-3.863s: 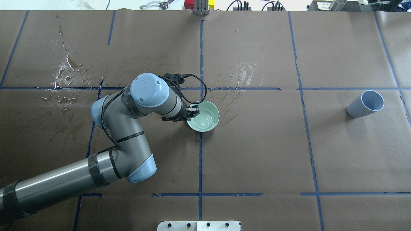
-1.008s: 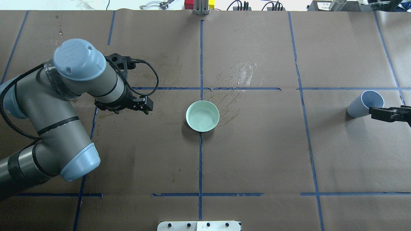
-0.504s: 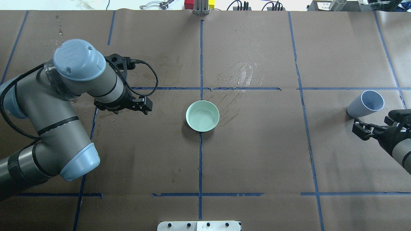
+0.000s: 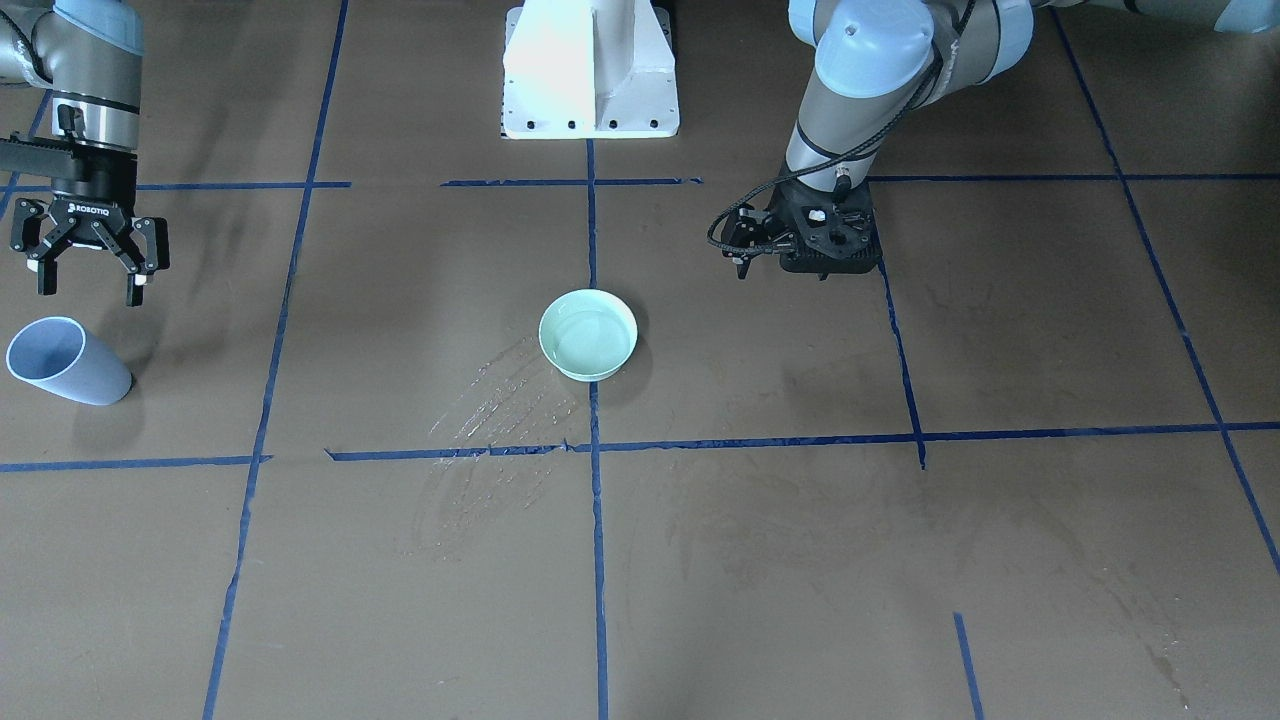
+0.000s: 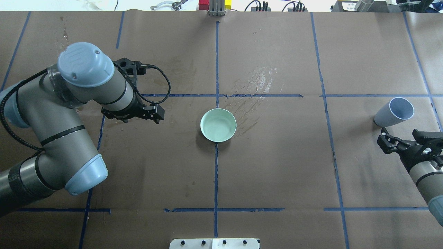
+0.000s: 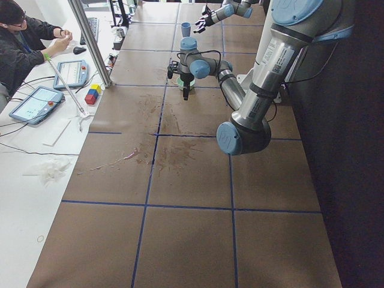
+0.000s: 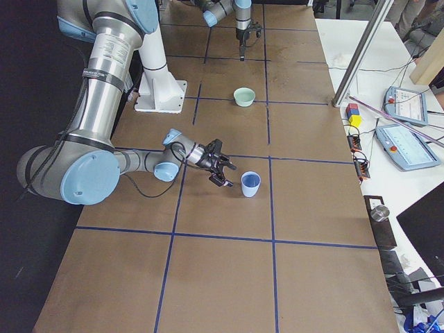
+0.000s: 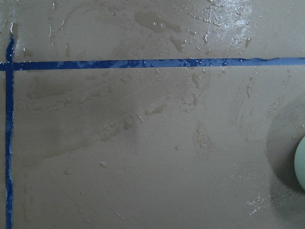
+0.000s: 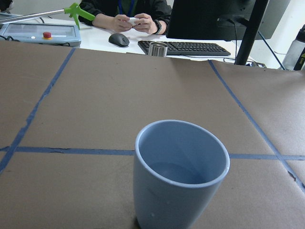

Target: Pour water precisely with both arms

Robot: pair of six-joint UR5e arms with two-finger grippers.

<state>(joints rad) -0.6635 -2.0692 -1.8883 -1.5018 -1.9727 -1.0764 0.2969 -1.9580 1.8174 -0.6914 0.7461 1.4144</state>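
Brown paper point(image 5: 277, 166) covers the table, wet in streaks beside the bowl point(image 5: 201, 124). The water point(image 5: 218, 127) lies in that bowl at the centre as a faint gloss. The right gripper point(image 4: 88, 285) hovers just beside the upright cup point(image 5: 394, 113), fingers spread wide, touching nothing. The step in hand looks like the grasp of the cup. To do it well, the jaws should straddle the wall about mid-height, squarely centred, and close gently, since the cup tapers and may tip or slip. The left gripper point(image 5: 157, 113) hangs well apart from the bowl; its fingers are apart. "ROBOTIQ" reads on the right gripper.
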